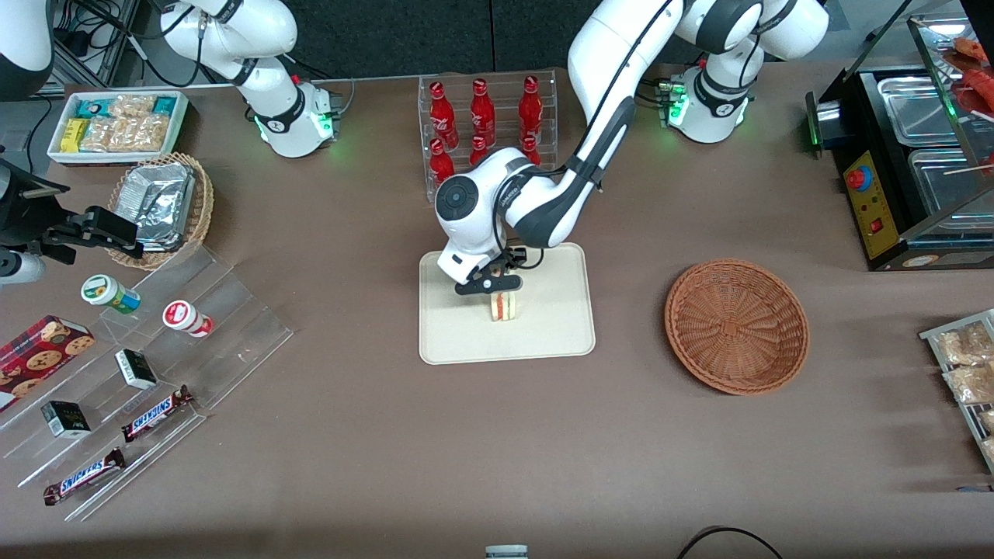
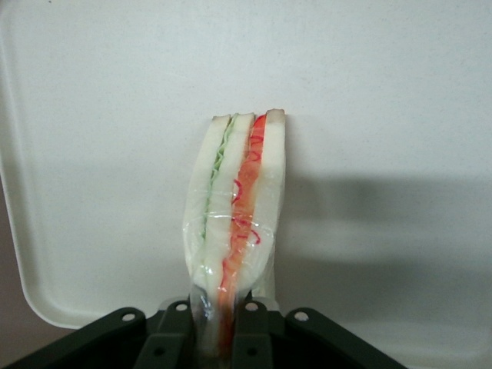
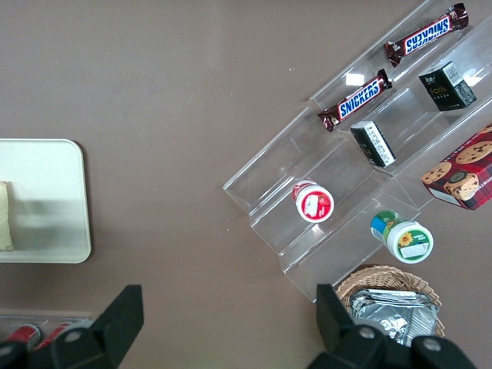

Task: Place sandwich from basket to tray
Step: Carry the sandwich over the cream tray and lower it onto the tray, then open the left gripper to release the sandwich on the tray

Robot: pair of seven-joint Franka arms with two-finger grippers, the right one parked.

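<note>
The sandwich [image 1: 504,306] is pinched in the closed tool [image 1: 499,288], hanging just under it over the tray [image 1: 559,341], so it should be lowered softly until it rests flat, then let go.

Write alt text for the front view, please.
The left arm's gripper is shut on the sandwich, holding it upright over the cream tray. The reddish-brown basket sits toward the working arm's end, with nothing in it.
</note>
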